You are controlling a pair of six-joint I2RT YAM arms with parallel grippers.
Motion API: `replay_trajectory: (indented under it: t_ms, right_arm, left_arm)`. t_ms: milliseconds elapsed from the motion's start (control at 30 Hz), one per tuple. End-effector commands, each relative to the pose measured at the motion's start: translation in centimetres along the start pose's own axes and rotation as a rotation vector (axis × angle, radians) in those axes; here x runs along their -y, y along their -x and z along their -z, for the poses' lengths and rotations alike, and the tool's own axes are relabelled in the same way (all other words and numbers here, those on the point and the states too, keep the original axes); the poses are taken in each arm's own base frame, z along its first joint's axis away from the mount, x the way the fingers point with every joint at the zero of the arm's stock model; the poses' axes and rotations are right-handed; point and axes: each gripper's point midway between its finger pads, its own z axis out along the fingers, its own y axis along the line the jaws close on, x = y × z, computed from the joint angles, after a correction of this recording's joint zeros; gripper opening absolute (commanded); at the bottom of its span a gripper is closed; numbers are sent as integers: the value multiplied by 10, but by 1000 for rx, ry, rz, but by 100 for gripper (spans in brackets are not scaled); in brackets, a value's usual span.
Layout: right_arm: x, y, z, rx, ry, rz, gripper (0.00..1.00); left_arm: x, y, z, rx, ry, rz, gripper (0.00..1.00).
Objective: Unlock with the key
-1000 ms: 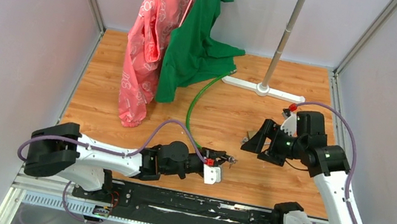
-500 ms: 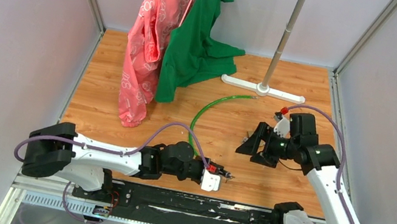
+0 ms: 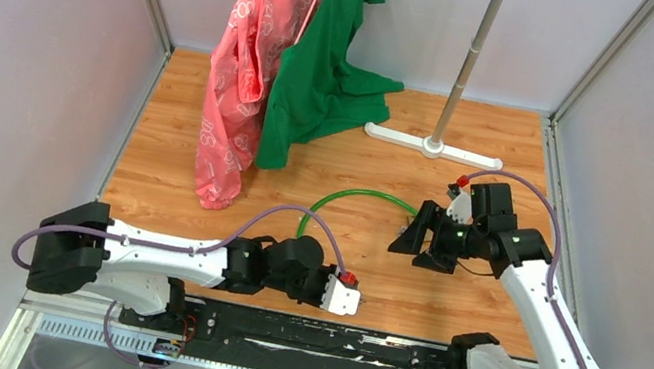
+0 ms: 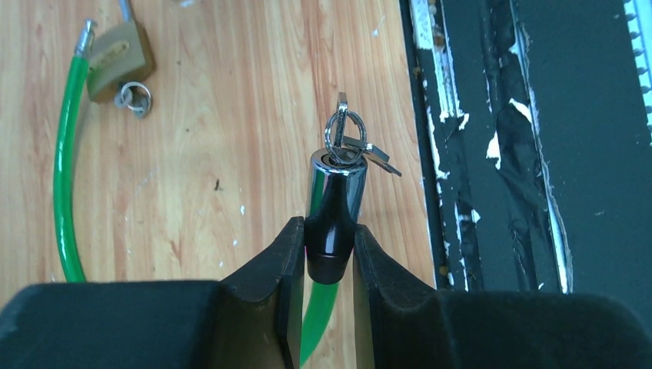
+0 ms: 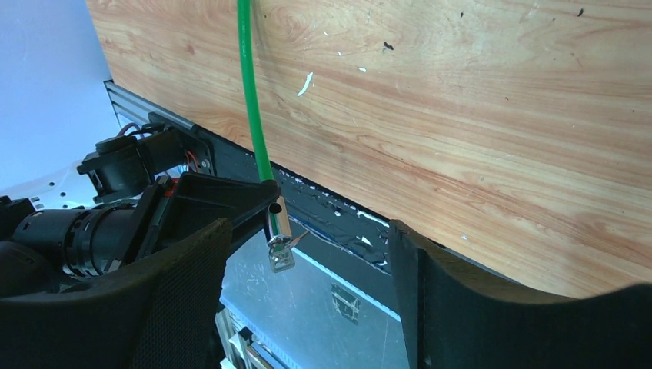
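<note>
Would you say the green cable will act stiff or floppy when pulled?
Probably springy, not limp: the green cable lies in one smooth arc without kinks. Its far end likely sweeps sideways if the lock barrel, clamped in the left end effector, moves.

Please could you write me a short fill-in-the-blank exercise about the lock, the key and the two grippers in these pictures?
1. The left gripper clamps the lock cylinder at its ____ end.
2. The key is at the cylinder's ____ end.
3. The jaws of the right gripper stand ____, with nothing between them.
4. The cable is ____ in colour.

Missing words: black; chrome; open; green.
</note>
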Motion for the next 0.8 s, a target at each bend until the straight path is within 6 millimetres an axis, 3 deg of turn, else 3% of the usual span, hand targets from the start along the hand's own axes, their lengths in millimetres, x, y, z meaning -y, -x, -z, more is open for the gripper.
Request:
replay_trajectory:
  t_ms: [0, 133, 267, 333, 433, 767]
  right_arm:
    - [7, 4, -4, 0, -17, 7, 76]
    - [8, 4, -7, -13, -19, 3, 76]
    - [10, 4, -7, -15, -26, 6, 76]
    - [11, 4, -8, -14, -29, 7, 76]
    - [11, 4, -8, -14, -31, 9, 76]
    - [13, 7, -4, -1, -56, 23, 76]
  left_arm:
    - [-7, -3, 6, -50, 50, 53, 8]
    - [-8, -14, 4, -92, 78, 108, 19]
    - [-12, -17, 8, -96, 124, 140, 37]
    - [-19, -16, 13, -88, 170, 153, 57]
    - [-29, -15, 21, -81, 236, 170, 97]
    - [-71, -15, 49, -122, 515, 306, 100]
